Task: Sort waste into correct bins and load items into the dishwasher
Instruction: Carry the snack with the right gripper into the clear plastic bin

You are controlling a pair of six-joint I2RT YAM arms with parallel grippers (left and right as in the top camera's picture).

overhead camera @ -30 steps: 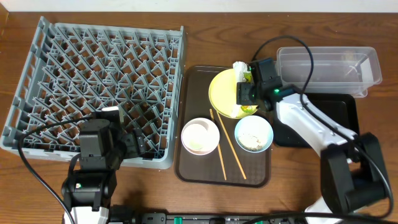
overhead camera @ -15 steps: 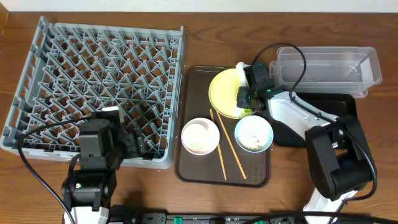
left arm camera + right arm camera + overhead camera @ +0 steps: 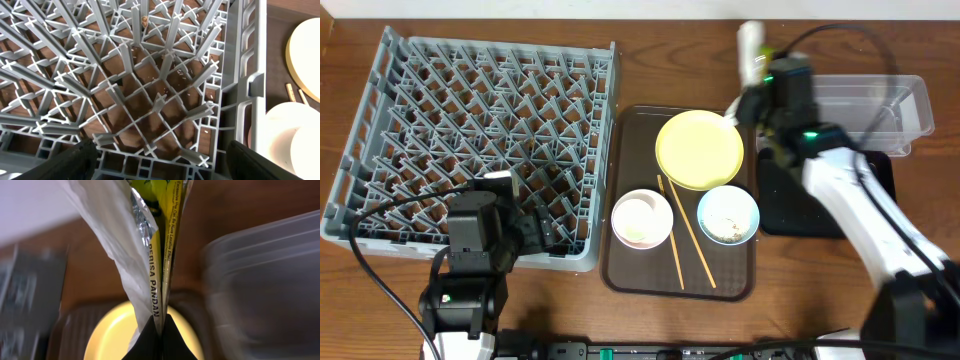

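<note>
The right gripper (image 3: pixel 161 339), down on the yellow plate (image 3: pixel 699 150) a second ago, has risen beside the clear plastic tub (image 3: pixel 865 105), leaving the plate bare; its wrist view shows it clamped on the wrapper (image 3: pixel 167 255) and white napkin (image 3: pixel 115 235) together, while the left gripper (image 3: pixel 160 167) hangs spread over the dish rack (image 3: pixel 150 100).

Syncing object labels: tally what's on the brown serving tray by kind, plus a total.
Round yellow plate: 1
Bowls: 2 (white bowl, light blue bowl)
Thin wooden chopsticks: 2
Total on the brown serving tray: 5
Not counted: the green-and-yellow printed wrapper, pinched in the right gripper off the tray.
</note>
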